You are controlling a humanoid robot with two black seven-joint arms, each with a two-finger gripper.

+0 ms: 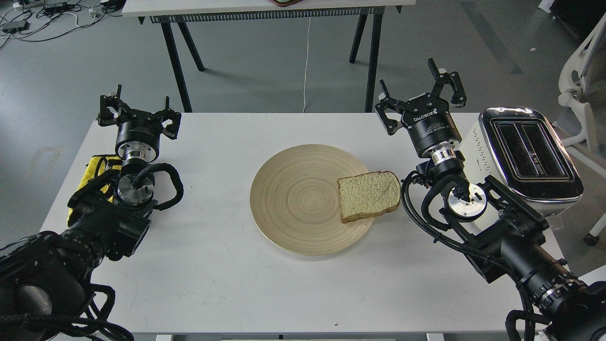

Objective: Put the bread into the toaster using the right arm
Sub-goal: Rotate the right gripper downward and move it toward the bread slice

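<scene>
One slice of bread [369,195], pale tan with a brown crust, lies flat on the right rim of a round wooden plate [293,199]. The cream-white toaster [528,154] with its chrome top and two dark, empty slots stands at the table's right edge. My right gripper [421,97] is open, fingers spread wide and pointing away from me, above the table's far edge. It is beyond the bread and left of the toaster, touching neither. My left gripper [138,112] is open too, near the far left corner, holding nothing.
A yellow cloth [94,173] lies under my left arm at the white table's [213,265] left edge. A second table on black legs [180,61] stands behind. A white chair [582,94] sits beyond the toaster on the right.
</scene>
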